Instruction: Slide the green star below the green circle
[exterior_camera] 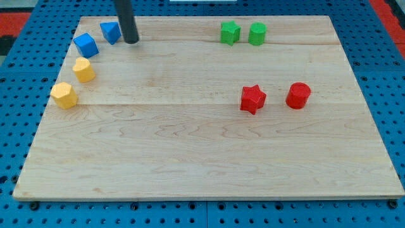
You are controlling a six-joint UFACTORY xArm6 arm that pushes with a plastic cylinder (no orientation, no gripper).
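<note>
Red star (252, 99) and red circle (298, 95) sit far right of my tip (131, 41); no fingers here. Pushing green star (230, 32) carelessly risks nudging the nearby green circle (257, 33).

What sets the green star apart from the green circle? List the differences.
Shape: the green star-shaped block has a pointed outline, while the green round block is a smooth-sided cylinder.
Position: the star sits on the view's left of the pair, the circle on its right, a narrow gap between them.
Distance from my tip: the star is nearer, the circle farther; my tip touches neither.
Shared: same green, similar size, both near the wooden board's top edge.
</note>
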